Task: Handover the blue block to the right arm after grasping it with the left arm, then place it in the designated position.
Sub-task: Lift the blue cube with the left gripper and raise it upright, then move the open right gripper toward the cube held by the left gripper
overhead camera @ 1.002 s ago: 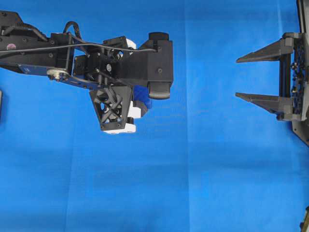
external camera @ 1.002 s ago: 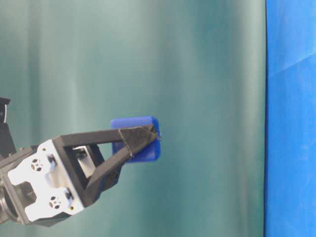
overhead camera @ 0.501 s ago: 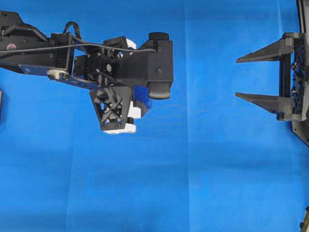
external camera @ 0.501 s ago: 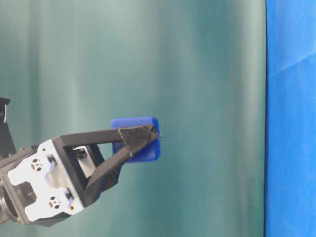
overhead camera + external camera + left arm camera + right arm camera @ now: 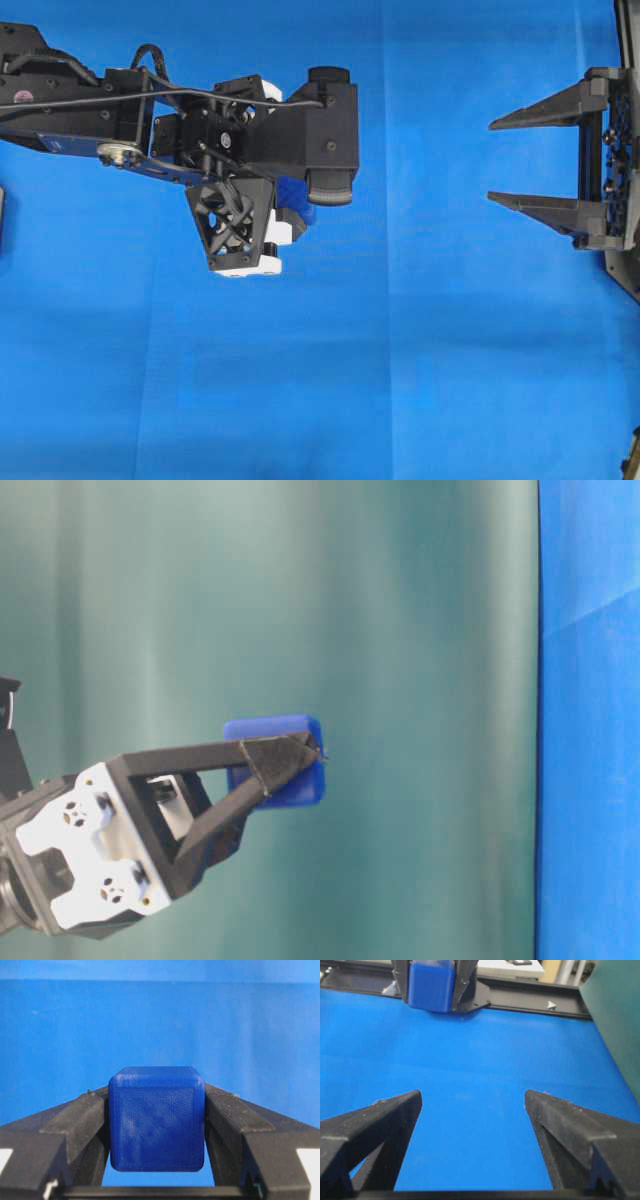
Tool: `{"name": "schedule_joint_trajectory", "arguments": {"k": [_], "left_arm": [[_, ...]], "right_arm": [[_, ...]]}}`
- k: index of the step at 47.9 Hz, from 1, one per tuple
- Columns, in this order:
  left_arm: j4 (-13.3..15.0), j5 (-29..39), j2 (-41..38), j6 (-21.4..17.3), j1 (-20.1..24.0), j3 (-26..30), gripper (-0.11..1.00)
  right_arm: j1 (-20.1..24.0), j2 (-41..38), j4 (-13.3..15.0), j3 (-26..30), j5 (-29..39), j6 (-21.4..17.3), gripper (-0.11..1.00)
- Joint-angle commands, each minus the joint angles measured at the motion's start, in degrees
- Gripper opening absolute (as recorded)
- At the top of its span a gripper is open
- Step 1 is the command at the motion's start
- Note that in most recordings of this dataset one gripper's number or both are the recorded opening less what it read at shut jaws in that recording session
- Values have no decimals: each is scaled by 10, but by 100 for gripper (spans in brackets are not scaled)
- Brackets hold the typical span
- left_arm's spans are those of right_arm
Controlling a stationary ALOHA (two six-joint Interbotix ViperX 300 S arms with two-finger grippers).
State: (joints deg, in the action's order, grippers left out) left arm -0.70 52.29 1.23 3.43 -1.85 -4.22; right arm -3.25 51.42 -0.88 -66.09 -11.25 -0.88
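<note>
The blue block (image 5: 156, 1118) is held at frame centre, clamped between the left arm's fingers (image 5: 75, 1120), clear of the tabletop (image 5: 420, 350). The right arm's fingers (image 5: 375, 1120) are spread, well apart at right. A misaligned approach risks knocking the block loose.

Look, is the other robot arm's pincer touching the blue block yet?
No, the right pincer sits wide open at the far side, well apart from the blue block that the left pincer clamps.
</note>
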Motion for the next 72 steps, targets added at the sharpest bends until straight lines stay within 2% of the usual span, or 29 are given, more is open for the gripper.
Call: {"name": "schedule_joint_trajectory", "arguments": {"k": [1, 7, 24, 33, 38, 46, 57, 63, 72], "left_arm": [[-2, -17, 25, 1, -7, -4, 46], [-2, -86, 47, 1, -12, -44, 46], [-2, -374, 138, 2, -12, -209, 46], [-1, -522, 160, 1, -12, -281, 46], [-2, -574, 164, 1, -12, -305, 46], [-2, -617, 164, 1, -12, -323, 46], [-2, -621, 165, 1, -12, -323, 46], [-1, -622, 164, 1, -12, -322, 46], [-1, -623, 163, 2, -12, -320, 46]], "right_arm": [[-1, -3, 1, 13, -3, 1, 97], [-1, -3, 1, 13, -2, 2, 97], [-1, -3, 1, 18, -4, 2, 97], [-1, -3, 1, 24, -5, 2, 97], [-1, -3, 1, 25, -5, 2, 97], [-1, -4, 1, 25, -8, 2, 97], [-1, -4, 7, 26, -10, 7, 97], [-1, -4, 48, 29, -10, 21, 97], [-1, -4, 132, 33, -9, 76, 96]]}}
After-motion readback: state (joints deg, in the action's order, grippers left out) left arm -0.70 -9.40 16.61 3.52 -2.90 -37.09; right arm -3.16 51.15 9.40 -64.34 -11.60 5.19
